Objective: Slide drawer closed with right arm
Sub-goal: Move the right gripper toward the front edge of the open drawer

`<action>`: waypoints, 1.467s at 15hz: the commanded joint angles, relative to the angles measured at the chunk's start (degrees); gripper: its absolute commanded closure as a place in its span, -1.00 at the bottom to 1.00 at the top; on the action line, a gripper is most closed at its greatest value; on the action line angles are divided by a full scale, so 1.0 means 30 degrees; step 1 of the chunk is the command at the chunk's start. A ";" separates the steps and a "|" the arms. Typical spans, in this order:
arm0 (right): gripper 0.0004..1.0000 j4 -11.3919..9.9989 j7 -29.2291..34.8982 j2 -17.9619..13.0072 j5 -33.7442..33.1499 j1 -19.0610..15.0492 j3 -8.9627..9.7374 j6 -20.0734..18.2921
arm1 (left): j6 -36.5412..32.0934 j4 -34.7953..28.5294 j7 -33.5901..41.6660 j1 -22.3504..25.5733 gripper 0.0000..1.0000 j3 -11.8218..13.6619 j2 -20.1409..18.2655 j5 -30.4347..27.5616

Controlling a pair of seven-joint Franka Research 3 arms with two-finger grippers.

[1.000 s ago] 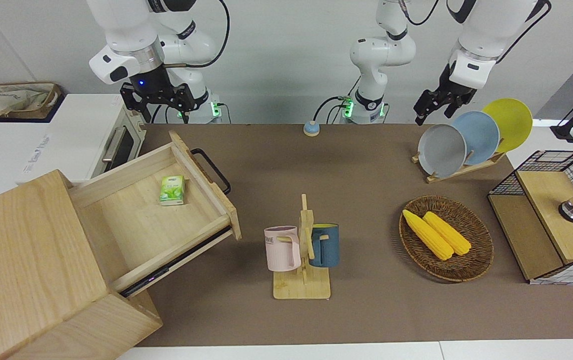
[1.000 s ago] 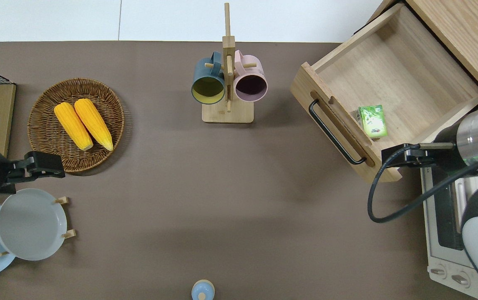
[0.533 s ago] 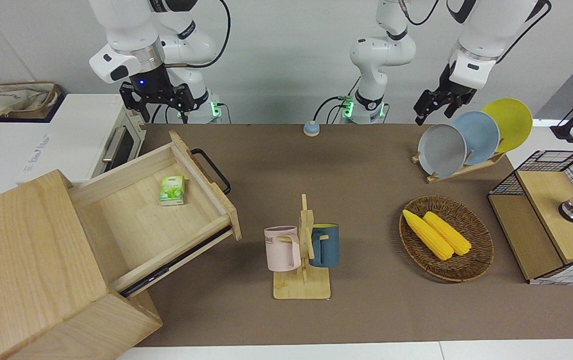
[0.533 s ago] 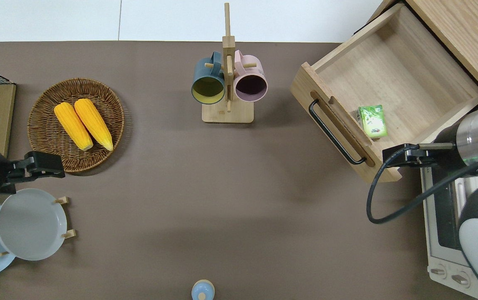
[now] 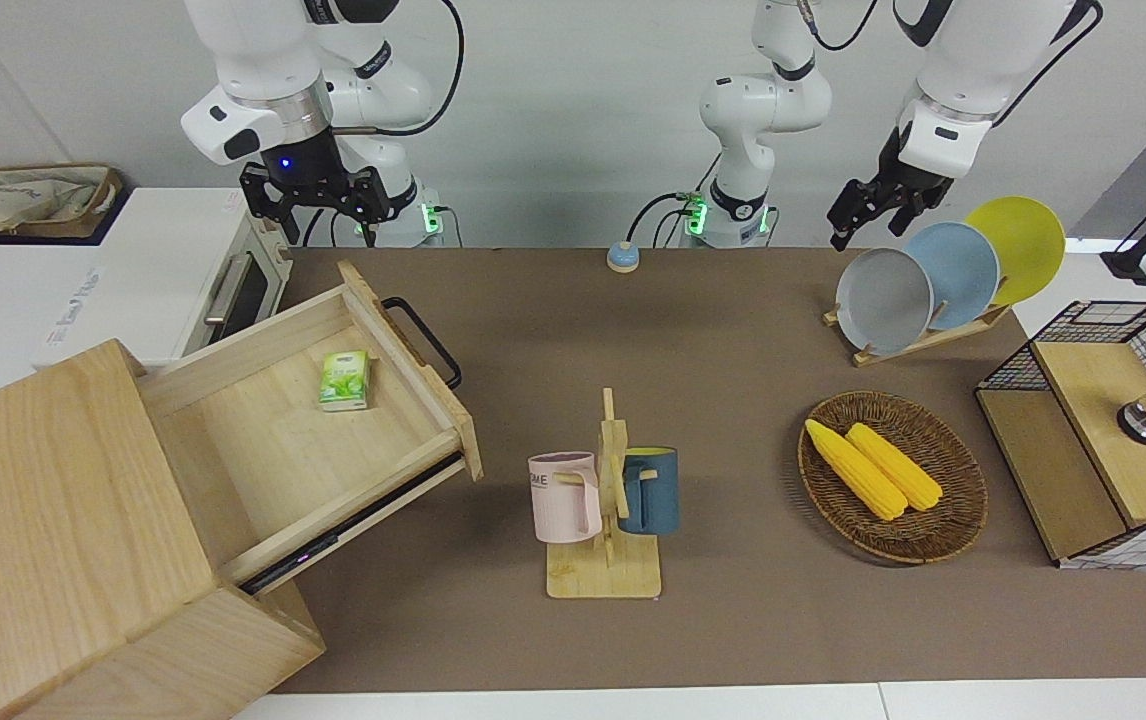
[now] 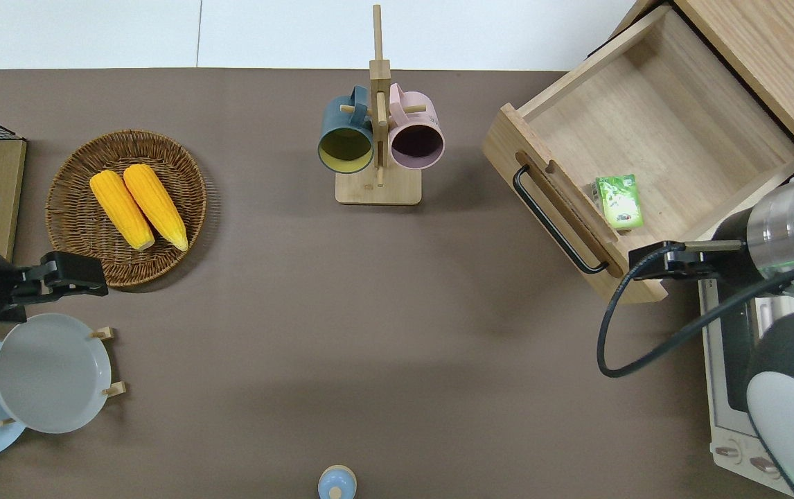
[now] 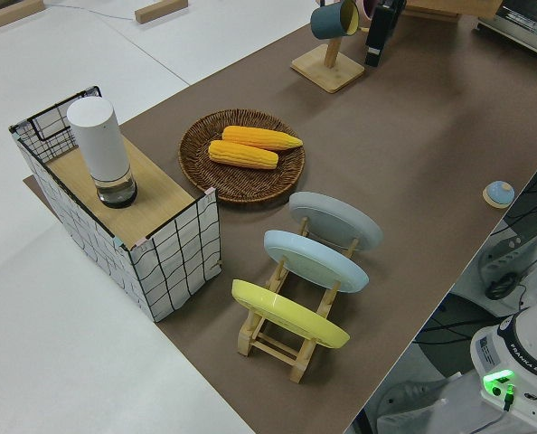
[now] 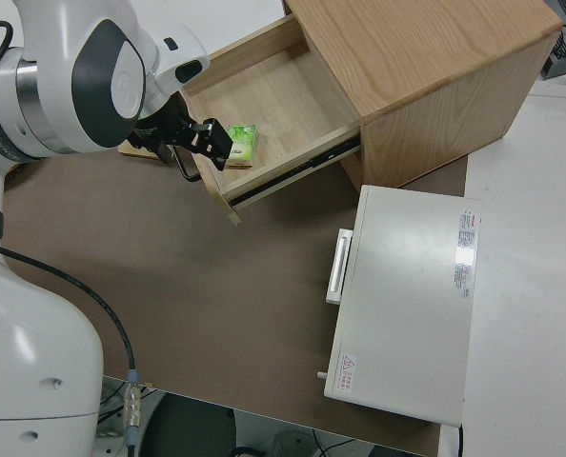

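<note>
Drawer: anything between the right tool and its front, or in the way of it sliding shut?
Nothing visible. The right tool hangs in the air over the drawer front's corner nearest the robots, not touching. The green packet lies flat inside, below the rim, so it should ride in with the drawer. The left arm is parked.
</note>
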 commanded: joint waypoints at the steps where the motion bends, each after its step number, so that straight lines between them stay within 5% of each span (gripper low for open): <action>1: -0.97 0.0073 0.0375 -0.0136 -0.0354 0.0125 0.0017 -0.0298 | -0.0325 0.0071 0.0169 -0.0024 -0.99 0.0083 -0.0158 -0.0017; 6: -0.80 0.0073 0.0988 -0.0136 -0.0354 0.0125 0.0252 -0.0269 | -0.0296 0.0071 0.0169 -0.0024 -0.99 0.0083 -0.0158 -0.0017; 8: -0.41 0.0073 0.1282 -0.0136 -0.0295 0.0125 0.0281 -0.0298 | -0.0296 0.0071 0.0169 -0.0024 -0.99 0.0083 -0.0158 -0.0017; 11: 0.53 0.0073 0.2537 -0.0136 -0.0061 0.0125 0.0310 -0.0356 | -0.0325 0.0071 0.0169 -0.0024 -0.99 0.0083 -0.0158 -0.0017; 13: 0.84 0.0073 0.3564 -0.0166 0.0056 0.0125 0.0456 -0.0706 | -0.0296 0.0071 0.0169 -0.0024 -0.99 0.0083 -0.0158 -0.0017; 19: 1.00 0.0014 0.5966 -0.0633 0.0203 0.0564 0.0691 -0.2085 | -0.0325 0.0071 0.0169 -0.0024 -0.99 0.0083 -0.0158 -0.0017; 22: 1.00 -0.0161 0.8102 -0.0751 0.0496 0.0739 0.1363 -0.2056 | -0.0325 0.0071 0.0169 -0.0024 -0.99 0.0083 -0.0158 -0.0017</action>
